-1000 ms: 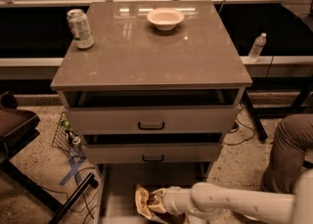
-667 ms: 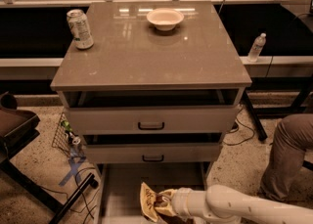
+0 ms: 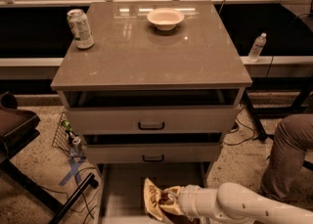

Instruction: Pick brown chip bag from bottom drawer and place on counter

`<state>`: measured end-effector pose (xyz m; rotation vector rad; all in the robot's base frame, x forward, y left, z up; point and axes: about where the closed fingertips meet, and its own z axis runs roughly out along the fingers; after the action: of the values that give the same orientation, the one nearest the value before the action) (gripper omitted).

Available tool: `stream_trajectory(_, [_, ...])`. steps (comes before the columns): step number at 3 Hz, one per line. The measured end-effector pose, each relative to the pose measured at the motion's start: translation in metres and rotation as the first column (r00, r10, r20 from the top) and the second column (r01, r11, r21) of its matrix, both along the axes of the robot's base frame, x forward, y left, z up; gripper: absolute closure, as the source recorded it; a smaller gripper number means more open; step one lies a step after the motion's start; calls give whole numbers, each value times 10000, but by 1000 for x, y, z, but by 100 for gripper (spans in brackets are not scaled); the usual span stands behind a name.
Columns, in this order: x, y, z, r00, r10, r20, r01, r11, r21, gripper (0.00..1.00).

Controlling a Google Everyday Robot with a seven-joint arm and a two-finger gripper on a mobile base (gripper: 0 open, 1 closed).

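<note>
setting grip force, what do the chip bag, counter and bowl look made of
The brown chip bag, gripped by the tool over the bottom drawer: likely thin plastic film, crinkled; counter: glossy, reflective, perhaps laminate or stone; bowl: pale, smooth, ceramic or plastic.

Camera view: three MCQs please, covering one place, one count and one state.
1. The brown chip bag is:
A in the top drawer
B over the bottom drawer, at the gripper
C under the cabinet

2. Black drawer handles in view:
A one
B two
C four

3. The soda can on the counter is:
A upright
B tipped over
C crushed flat

Answers:
1. B, the bag sits at the gripper's tip above the pulled-out lowest tray.
2. B, each of the two upper fronts shows one handle.
3. A, the can stands on its base with its rim on top.
</note>
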<state>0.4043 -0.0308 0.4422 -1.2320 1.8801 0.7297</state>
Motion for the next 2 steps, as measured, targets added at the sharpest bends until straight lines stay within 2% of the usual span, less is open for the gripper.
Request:
stream_trajectory(1, [15,0,17,9999,85,-55,-82,9986,516,100])
stream_trajectory(2, [19,-10,80,9987,-310,-393,356,9921,1200,100])
